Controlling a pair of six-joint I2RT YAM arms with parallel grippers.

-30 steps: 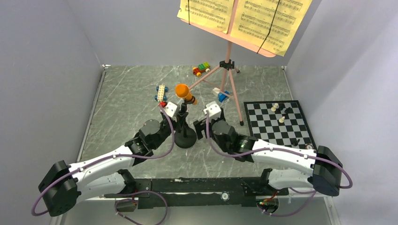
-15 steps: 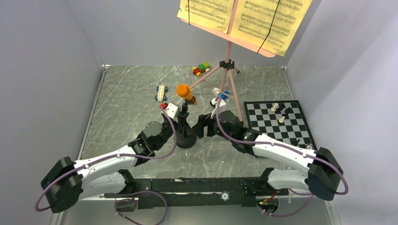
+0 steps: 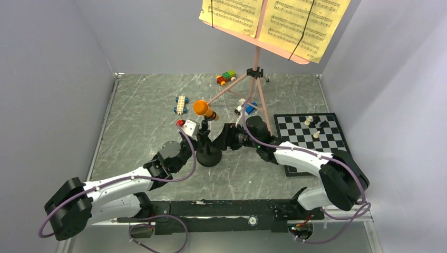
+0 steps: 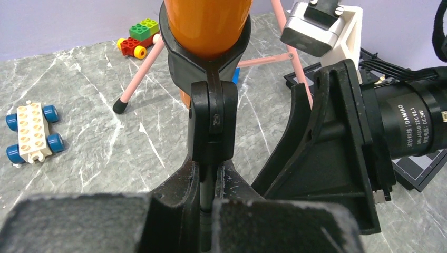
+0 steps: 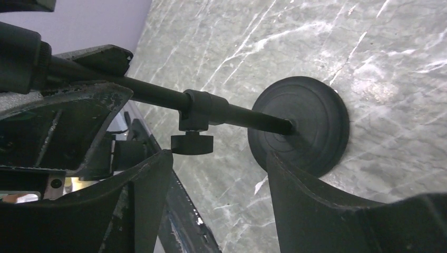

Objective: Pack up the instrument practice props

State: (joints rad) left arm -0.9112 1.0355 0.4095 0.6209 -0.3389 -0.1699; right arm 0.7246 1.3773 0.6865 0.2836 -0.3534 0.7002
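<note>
**Mic stand pinned for a second grip**

Clamped shut with the left pincer (image 4: pixel 208 196) on the thin pole of the small black mic stand (image 3: pixel 209 156), probably to hold it upright with the orange toy microphone (image 3: pixel 202 108) clipped on top. Approached by the right pincer (image 5: pixel 216 158), gaping beside the lower pole and round base, gripping nothing. Standing on the surface (image 3: pixel 137 105) just in front of the pink tripod music stand (image 3: pixel 256 63).

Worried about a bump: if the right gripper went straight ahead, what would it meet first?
Most likely the mic stand, its pole crossing just ahead of the right gripper.
</note>
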